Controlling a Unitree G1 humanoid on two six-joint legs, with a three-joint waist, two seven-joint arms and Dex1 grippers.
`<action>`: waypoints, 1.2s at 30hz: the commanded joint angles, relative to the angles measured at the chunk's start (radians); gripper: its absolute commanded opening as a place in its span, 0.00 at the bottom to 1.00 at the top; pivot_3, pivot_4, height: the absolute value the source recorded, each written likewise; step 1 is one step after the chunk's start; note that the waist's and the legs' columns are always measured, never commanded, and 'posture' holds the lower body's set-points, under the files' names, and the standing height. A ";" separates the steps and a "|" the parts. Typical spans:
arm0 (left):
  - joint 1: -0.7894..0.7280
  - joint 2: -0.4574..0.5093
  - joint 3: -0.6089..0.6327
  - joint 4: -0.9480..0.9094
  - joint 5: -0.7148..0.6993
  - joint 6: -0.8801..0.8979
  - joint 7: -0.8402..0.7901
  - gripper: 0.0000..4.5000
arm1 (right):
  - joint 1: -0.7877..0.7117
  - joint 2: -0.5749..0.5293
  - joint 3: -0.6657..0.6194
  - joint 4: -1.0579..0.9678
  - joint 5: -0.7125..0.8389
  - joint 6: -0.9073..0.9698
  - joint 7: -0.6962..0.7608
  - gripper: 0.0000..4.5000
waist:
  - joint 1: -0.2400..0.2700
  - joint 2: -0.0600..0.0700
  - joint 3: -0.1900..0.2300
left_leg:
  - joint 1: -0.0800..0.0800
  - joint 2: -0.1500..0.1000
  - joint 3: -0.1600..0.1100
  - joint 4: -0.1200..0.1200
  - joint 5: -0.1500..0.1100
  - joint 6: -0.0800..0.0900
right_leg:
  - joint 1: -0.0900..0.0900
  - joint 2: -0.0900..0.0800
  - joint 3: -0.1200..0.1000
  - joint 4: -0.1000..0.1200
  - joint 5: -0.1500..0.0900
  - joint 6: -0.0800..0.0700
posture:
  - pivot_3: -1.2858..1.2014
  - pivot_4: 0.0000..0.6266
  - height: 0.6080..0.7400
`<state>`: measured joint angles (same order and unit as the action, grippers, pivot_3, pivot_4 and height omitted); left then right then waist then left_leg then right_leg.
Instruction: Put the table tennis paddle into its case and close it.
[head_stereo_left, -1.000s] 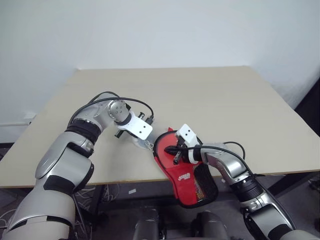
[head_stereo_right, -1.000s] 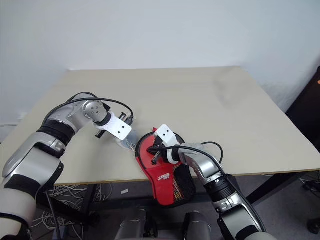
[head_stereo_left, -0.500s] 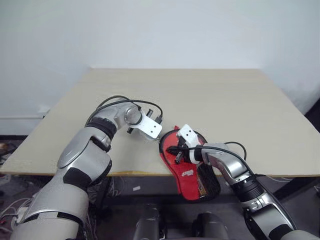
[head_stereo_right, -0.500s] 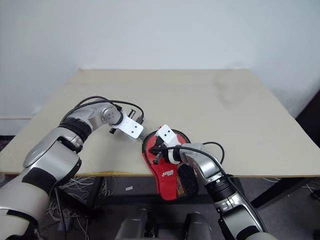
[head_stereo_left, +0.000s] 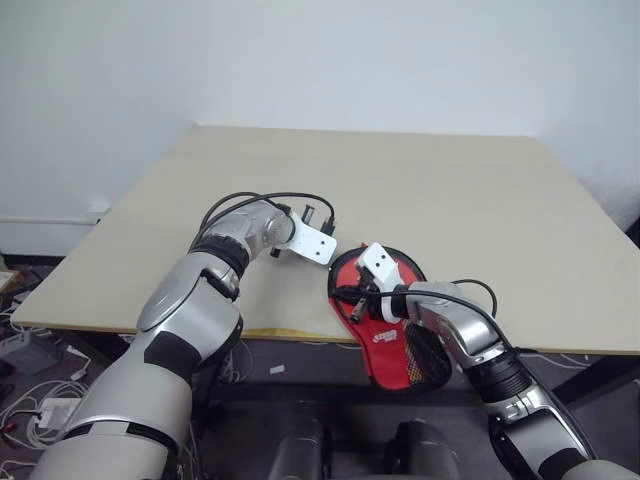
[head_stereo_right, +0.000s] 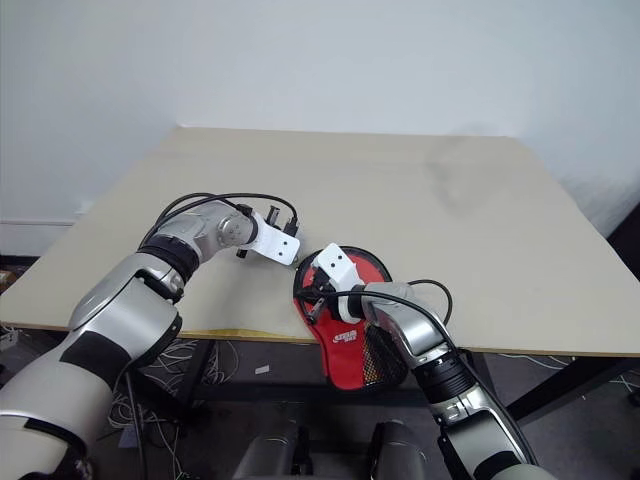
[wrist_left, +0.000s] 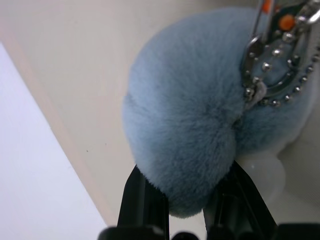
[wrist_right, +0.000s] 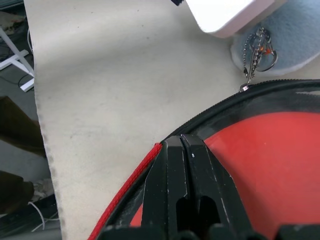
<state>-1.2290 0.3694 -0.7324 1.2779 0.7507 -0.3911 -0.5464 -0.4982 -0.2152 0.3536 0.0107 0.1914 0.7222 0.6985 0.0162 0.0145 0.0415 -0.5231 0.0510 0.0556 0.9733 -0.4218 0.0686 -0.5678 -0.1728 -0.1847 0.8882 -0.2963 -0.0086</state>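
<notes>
From where I stand, the table tennis paddle can't be made out: the case (head_stereo_left: 385, 315) covers whatever is in it, and I cannot tell whether the paddle is inside. The case lies at the near edge of the surface (head_stereo_left: 450, 200), round part on the top, its narrow end with the white logo and black mesh pocket hanging over the edge. The left tool (wrist_left: 187, 200) is partly hidden behind its white wrist plate in the head views. In the left wrist view its 2 black fingers (wrist_left: 145, 200) sit narrowly apart, pinching a fluffy pale-blue pompom (wrist_left: 190, 110) on a bead-chain ring at the case's zipper edge. The right tool (wrist_right: 182, 150) has its fingers pressed fully together, resting on the case's black zipper rim.
</notes>
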 joint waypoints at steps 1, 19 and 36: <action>-0.040 0.002 0.066 0.015 -0.028 0.116 0.108 0.15 | 0.012 0.002 0.020 0.023 -0.002 0.020 0.006 0.00 | 0.000 0.000 0.000 | -0.001 -0.002 -0.002 0.000 0.000 0.000 | 0.000 0.000 0.000 0.000 0.000 0.000 | 0.52 0.00 0.35; -0.023 -0.028 0.203 -0.028 -0.139 0.032 0.061 1.00 | -0.004 0.009 0.021 0.038 -0.011 0.015 0.020 0.00 | -0.005 -0.003 -0.001 | -0.011 -0.013 -0.008 -0.001 0.007 0.012 | -0.002 0.001 0.001 -0.002 0.001 0.003 | 0.52 0.00 0.35; -0.089 0.034 0.478 -0.095 -0.406 0.154 -0.151 1.00 | 0.005 0.010 0.024 0.029 -0.010 0.022 0.031 0.00 | -0.012 -0.007 0.001 | -0.012 -0.017 -0.007 -0.002 0.004 0.016 | -0.003 -0.002 0.003 -0.003 0.001 0.004 | 0.52 0.00 0.35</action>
<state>-1.2407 0.3790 -0.3157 1.2398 0.4094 -0.2638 -0.6711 -0.5105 -0.2013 0.3482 0.0127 0.1842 0.7179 0.7211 0.0046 0.0078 0.0421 -0.5358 0.0336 0.0484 0.9716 -0.4174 0.0850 -0.5717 -0.1741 -0.1812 0.8856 -0.2955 -0.0047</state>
